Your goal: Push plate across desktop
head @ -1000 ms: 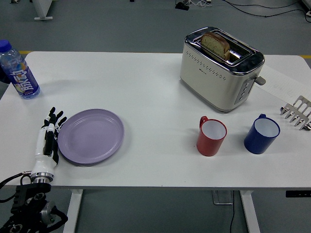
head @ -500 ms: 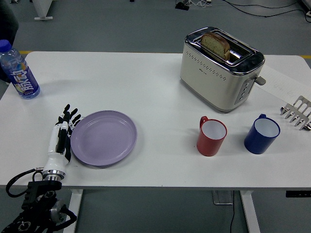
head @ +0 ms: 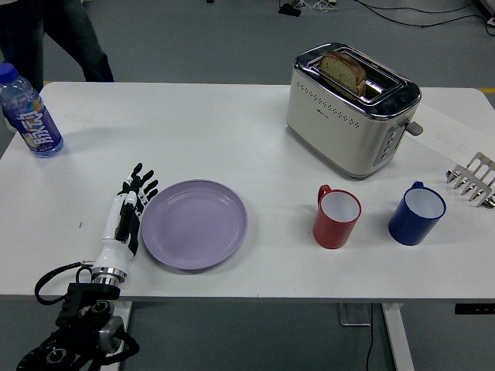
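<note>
A lilac plate (head: 194, 223) lies flat on the white table (head: 232, 131), left of the middle and near the front edge. My left hand (head: 128, 209) rests edge-on against the plate's left rim, fingers straight and spread apart, holding nothing. Its black forearm rises from the lower left corner. My right arm is out of the picture.
A red mug (head: 336, 217) and a blue mug (head: 416, 213) stand to the plate's right. A cream toaster (head: 351, 108) holding a bread slice is behind them. A blue bottle (head: 29, 114) stands far left, metal tongs (head: 473, 179) far right. A person's legs (head: 54, 35) show top left.
My left hand has slid to the right, pushing the plate with it about a plate's half-width across the table. A person has walked into view at the top left.
</note>
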Robot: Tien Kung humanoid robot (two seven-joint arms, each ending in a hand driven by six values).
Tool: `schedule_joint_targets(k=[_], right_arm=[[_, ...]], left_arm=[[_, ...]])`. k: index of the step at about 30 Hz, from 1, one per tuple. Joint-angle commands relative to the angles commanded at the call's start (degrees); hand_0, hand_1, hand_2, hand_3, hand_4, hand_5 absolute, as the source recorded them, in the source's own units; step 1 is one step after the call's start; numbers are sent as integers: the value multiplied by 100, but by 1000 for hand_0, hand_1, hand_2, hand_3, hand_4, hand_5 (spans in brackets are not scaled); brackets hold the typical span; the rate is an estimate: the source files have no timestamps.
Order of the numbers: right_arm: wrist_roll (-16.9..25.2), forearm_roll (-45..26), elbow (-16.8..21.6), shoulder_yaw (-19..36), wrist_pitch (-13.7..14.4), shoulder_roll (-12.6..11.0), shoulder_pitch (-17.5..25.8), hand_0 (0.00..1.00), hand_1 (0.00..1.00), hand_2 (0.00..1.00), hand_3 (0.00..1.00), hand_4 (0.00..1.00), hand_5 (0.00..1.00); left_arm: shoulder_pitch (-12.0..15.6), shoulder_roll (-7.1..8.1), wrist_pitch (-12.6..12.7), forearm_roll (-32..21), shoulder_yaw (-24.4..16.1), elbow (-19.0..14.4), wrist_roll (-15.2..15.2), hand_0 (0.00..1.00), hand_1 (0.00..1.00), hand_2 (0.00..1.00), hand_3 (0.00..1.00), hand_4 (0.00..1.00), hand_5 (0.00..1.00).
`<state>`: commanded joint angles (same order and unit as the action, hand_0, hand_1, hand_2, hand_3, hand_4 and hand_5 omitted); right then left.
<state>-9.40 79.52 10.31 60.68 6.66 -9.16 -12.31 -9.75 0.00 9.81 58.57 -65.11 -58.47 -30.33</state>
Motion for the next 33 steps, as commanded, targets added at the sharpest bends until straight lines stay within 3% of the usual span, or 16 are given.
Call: schedule_joint_targets(k=[15,22,28,33], right_arm=[[12,-55,0,-39,9,-8,-5,638,613,663,603,189,105],[25,-146,0,-120,14,-19,32,638,613,663,603,190,105],[13,-122,0,-88,15,-14,65,638,613,663,603,190,104],[4,-80,0,-55,10,-9,87,638,613,663,603,191,103]], left_arm=[[-154,0,-12,-328,791,-89,-61,840,884,929,974,587,998],[-212,135,-76,-441,1190,-263,-63,840,883,930,973,587,998],[-198,155,-60,-468,1290,-274,-72,840,883,930,974,585,998],[-162,69,9,-393,1079,-278,-82,840,883,930,970,588,998]])
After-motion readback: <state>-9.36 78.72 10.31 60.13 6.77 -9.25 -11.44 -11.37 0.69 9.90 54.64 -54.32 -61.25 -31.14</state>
